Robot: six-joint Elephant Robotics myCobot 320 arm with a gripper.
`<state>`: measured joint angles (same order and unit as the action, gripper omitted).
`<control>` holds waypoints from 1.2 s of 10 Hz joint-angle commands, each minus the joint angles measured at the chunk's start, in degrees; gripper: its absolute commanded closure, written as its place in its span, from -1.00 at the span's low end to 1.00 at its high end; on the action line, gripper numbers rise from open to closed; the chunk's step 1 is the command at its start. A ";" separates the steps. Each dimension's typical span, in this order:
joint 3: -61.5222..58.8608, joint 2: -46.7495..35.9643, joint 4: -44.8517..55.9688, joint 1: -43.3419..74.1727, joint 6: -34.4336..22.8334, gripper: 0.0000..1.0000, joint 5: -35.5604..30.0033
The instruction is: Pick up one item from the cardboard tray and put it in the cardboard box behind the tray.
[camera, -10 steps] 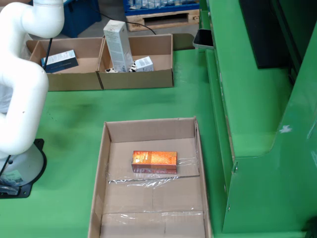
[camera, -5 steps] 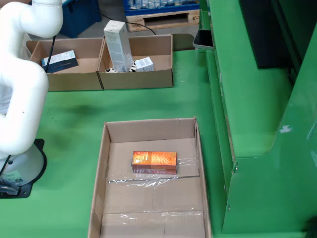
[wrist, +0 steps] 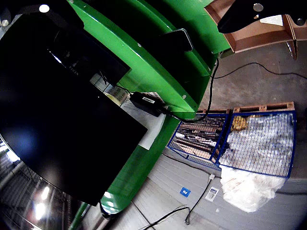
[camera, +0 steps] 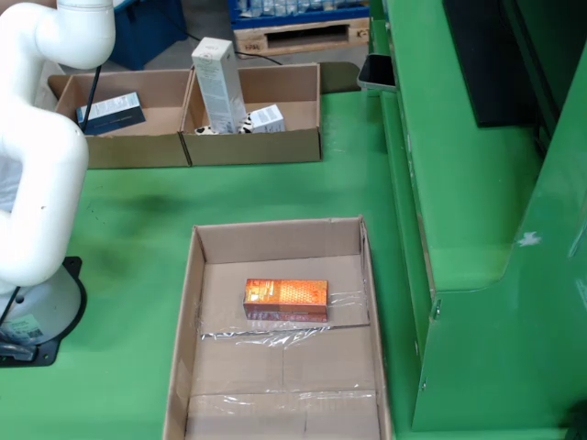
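The white arm (camera: 41, 156) ran out of the fixed view's top edge, so its gripper was out of sight there. The tray (camera: 183, 367) was cut off at the bottom edge. In the gripper-riding view both dark fingers (wrist: 259, 12) showed, its jaws wide open.

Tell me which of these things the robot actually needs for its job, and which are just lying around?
Needed:
- orange packet lying in the cardboard tray
- cardboard boxes behind the tray, already holding a few cartons
- white arm

Lying around:
- wooden pallet
- blue wire cage
- black screen
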<state>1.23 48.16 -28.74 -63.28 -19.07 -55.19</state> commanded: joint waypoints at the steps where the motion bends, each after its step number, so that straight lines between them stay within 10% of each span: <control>1: -1.23 -7.15 3.80 8.23 11.48 -1.00 -16.62; 7: -1.23 -16.08 23.68 19.02 19.45 -1.00 -46.40; 12: -1.23 -25.19 42.66 24.52 20.75 -1.00 -52.95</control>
<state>1.14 30.67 -2.98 -41.83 0.70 -83.75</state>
